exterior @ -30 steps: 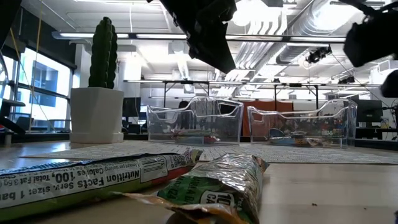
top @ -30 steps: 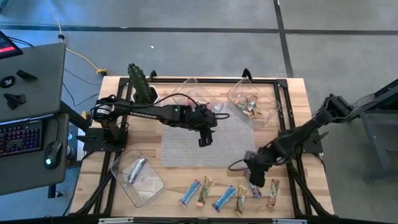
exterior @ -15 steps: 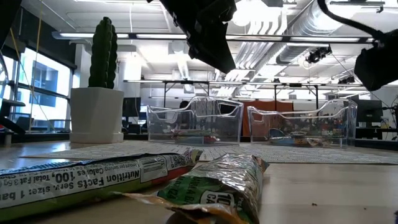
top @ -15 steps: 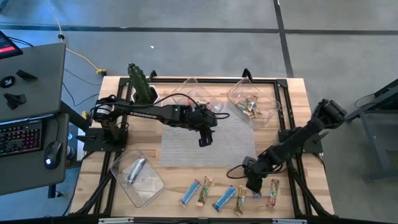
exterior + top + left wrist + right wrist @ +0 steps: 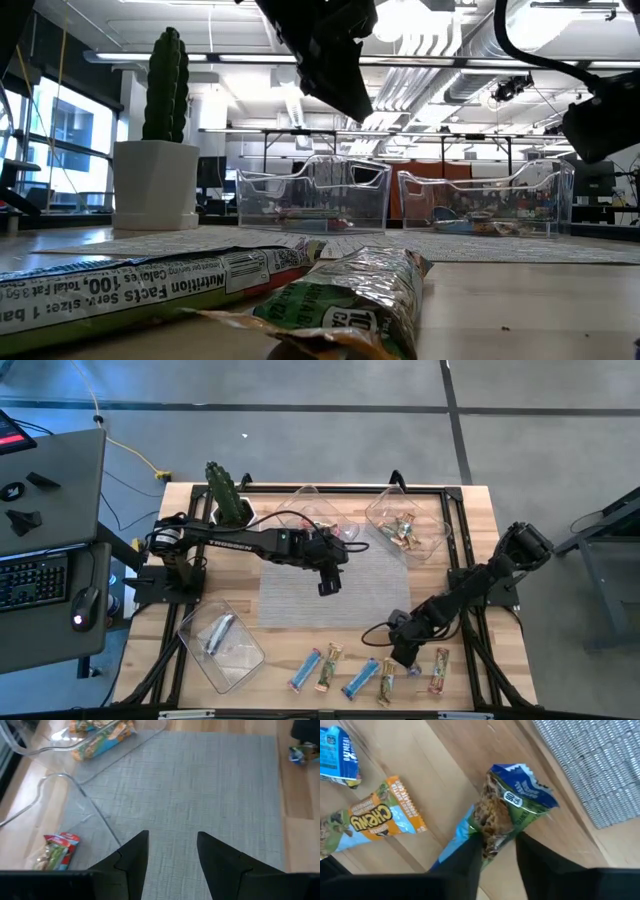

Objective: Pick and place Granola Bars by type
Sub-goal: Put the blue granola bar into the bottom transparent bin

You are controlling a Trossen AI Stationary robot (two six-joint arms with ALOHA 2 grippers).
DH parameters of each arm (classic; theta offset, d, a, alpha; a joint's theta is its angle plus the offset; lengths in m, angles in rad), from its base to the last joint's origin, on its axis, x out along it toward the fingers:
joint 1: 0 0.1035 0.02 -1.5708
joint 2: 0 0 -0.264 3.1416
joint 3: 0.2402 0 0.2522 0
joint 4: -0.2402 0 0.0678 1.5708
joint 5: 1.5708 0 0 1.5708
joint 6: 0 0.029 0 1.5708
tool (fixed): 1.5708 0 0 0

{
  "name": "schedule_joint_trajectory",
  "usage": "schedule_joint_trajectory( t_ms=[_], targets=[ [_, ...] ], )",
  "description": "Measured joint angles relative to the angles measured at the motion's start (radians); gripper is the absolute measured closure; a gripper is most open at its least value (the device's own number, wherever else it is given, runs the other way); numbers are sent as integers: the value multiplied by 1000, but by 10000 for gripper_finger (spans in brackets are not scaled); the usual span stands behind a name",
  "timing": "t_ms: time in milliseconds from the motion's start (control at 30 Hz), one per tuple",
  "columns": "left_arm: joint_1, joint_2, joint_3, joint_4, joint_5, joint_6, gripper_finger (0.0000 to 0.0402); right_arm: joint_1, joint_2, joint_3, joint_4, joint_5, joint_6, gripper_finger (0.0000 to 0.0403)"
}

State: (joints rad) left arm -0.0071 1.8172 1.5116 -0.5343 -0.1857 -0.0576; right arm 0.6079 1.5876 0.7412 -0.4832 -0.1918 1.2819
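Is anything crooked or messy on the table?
Nothing looks spilled or broken. The wrapped granola bars lie in a loose row at differing angles on the wooden table, and the right gripper has a blue-green bar between its fingers.

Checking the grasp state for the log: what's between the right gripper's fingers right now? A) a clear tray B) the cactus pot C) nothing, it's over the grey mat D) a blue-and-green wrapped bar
D: in the right wrist view the right gripper has its two dark fingers on either side of a blue-and-green bar lying on the wooden table, beside the grey mat's edge.
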Motion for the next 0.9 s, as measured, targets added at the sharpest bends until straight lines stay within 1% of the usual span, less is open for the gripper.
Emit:
schedule_joint_trajectory(
  t_ms=[167, 233, 267, 333, 400, 467, 600, 667, 733, 800, 900],
  targets=[
    [0, -6, 0, -13, -42, 8, 239, 1, -23, -5, 33, -22, -6, 372],
    [0, -15, 1, -24, -63, 8, 239, -3, -32, -5, 60, -26, -29, 393],
    [0, -26, 2, -35, -75, 9, 239, -6, -39, -5, 73, -28, -48, 397],
    [0, -47, 17, -107, -115, 10, 239, -22, -49, -5, 107, -23, -79, 394],
    [0, -67, 52, -159, -169, 11, 239, -41, -62, -5, 113, -15, -122, 395],
    [0, -88, 91, -245, -221, 11, 239, -69, -73, -4, 107, 0, -186, 400],
    [0, -113, 190, -376, -264, 24, 239, -144, -92, -4, 155, 74, -346, 400],
    [0, -116, 252, -416, -284, 29, 239, -194, -100, -3, 203, 108, -463, 401],
    [0, -126, 309, -504, -301, 30, 239, -245, -107, -3, 281, 156, -589, 401],
    [0, -132, 364, -529, -316, 30, 239, -297, -111, -2, 375, 210, -718, 402],
    [0, -144, 437, -639, -314, 28, 239, -369, -109, -2, 559, 310, -934, 402]
  ],
)
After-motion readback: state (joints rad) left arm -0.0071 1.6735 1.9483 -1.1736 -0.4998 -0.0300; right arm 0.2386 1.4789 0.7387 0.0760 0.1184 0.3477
